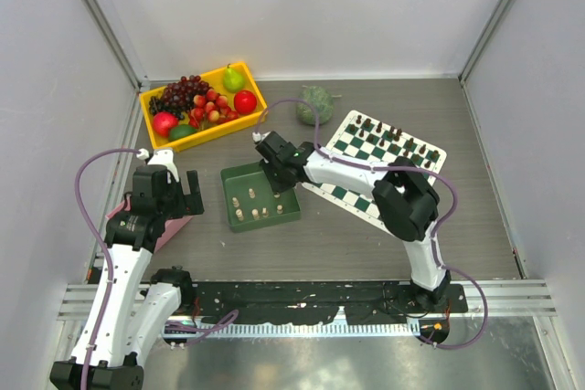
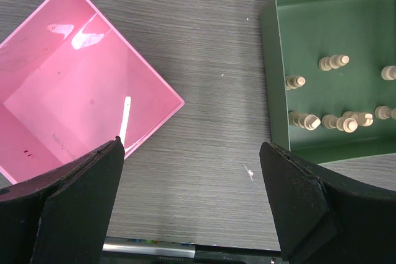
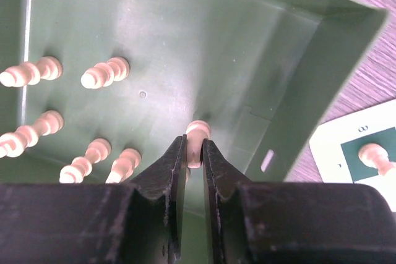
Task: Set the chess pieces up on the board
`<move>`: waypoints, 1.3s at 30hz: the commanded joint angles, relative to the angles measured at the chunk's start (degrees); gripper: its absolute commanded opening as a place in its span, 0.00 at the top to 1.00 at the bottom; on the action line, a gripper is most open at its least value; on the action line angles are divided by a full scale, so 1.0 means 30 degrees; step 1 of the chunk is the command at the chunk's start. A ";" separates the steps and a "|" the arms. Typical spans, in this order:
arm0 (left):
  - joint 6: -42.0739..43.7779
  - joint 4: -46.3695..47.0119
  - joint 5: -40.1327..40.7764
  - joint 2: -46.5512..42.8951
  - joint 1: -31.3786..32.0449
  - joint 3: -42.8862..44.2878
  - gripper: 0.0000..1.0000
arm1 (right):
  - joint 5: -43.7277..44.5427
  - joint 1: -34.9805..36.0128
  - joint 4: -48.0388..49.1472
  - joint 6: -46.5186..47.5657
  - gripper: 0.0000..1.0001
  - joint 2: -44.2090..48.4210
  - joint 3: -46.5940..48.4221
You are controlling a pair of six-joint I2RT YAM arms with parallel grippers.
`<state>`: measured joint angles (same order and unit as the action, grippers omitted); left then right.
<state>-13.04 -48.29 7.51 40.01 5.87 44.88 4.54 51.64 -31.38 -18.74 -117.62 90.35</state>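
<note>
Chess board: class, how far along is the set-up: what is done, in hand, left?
Done: dark pieces stand on the board, one cream piece too. In hand: right gripper shut on a second piece in the tray. To do: several loose pieces there; left gripper hangs open.

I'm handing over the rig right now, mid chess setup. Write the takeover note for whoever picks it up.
Right hand: shut on one cream chess piece, low in the green tray.
Left hand: open, empty, over the table between the pink bin and the tray.
Things: several other cream pieces are in the tray; dark pieces stand along the board's far side.
Done: at least one cream pawn stands at the board's edge beside the tray.
Left: place the held piece, then the rest.
</note>
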 commanded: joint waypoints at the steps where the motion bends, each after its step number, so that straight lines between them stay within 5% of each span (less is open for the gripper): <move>1: 0.0098 0.0277 0.0163 -0.0094 -0.0081 0.0596 0.01 | 0.0859 0.0044 0.1814 -0.0490 0.92 0.2614 -0.0757; 20: 0.0098 0.0277 0.0076 0.0052 -0.0110 0.0625 0.01 | 0.6603 -0.0481 0.4131 -0.2625 0.92 0.9147 -0.6497; 39: 0.0069 0.0277 0.0046 0.0023 -0.0110 0.0625 0.01 | 0.4172 -0.3883 0.4774 -0.4475 0.93 0.9092 -1.0340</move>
<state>-13.04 -48.29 7.49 40.27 5.87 44.88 17.41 40.21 -20.32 -30.74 -89.60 59.33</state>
